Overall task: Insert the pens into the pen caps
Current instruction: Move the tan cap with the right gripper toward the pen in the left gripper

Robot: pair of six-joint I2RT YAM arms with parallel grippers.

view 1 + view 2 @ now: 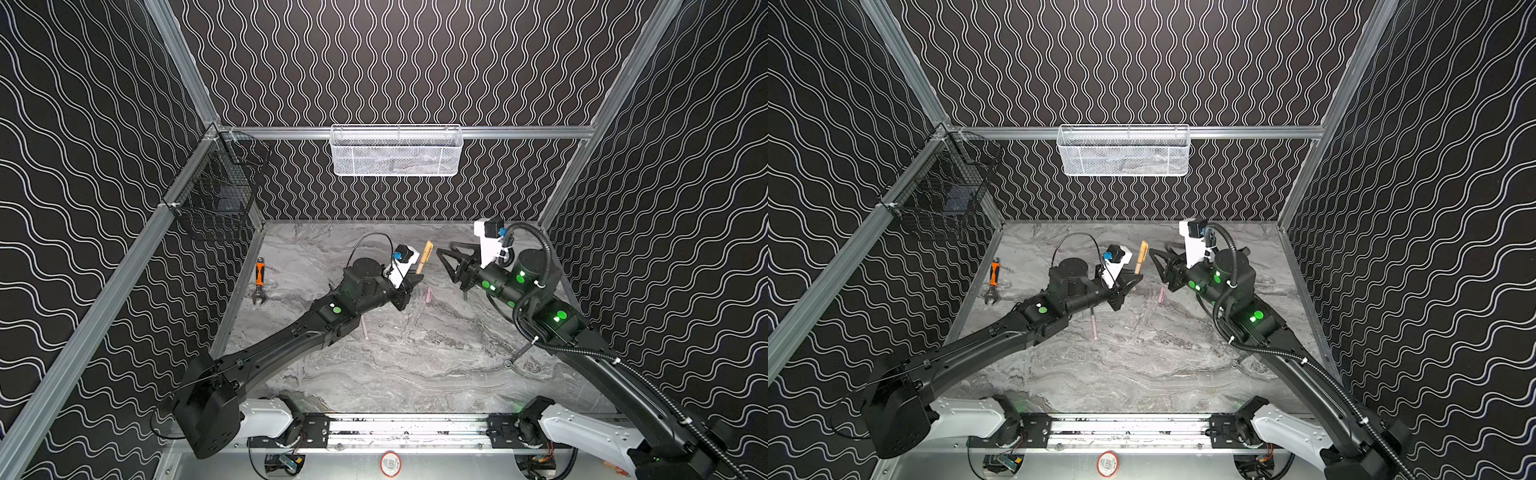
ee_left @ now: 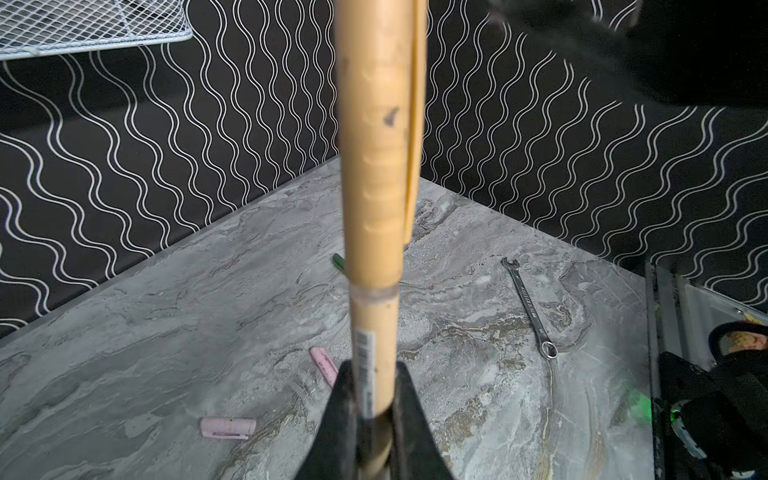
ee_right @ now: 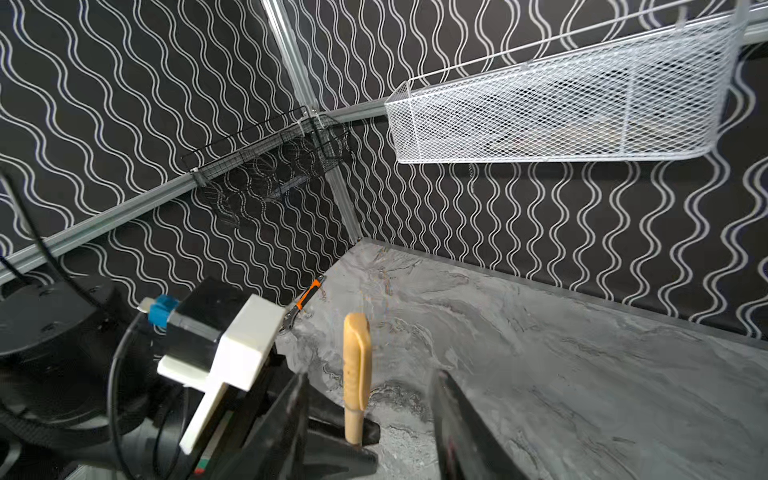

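While the left gripper (image 2: 372, 399) clamps the gold-tan pen (image 2: 376, 332) by its lower barrel, upright above the marble table (image 1: 415, 365), the gold-tan cap (image 2: 374, 166) sits on the pen's upper end. Right gripper (image 1: 446, 259) hangs just beside it, jaws spread, nothing in them. A pink cap (image 2: 228, 428) lies loose on the table.

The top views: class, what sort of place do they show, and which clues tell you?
Probably a robot test cell: a left arm and right arm based at a front rail, an aluminium frame around wavy-patterned walls, and a white mesh basket hung above a marble-look tabletop.
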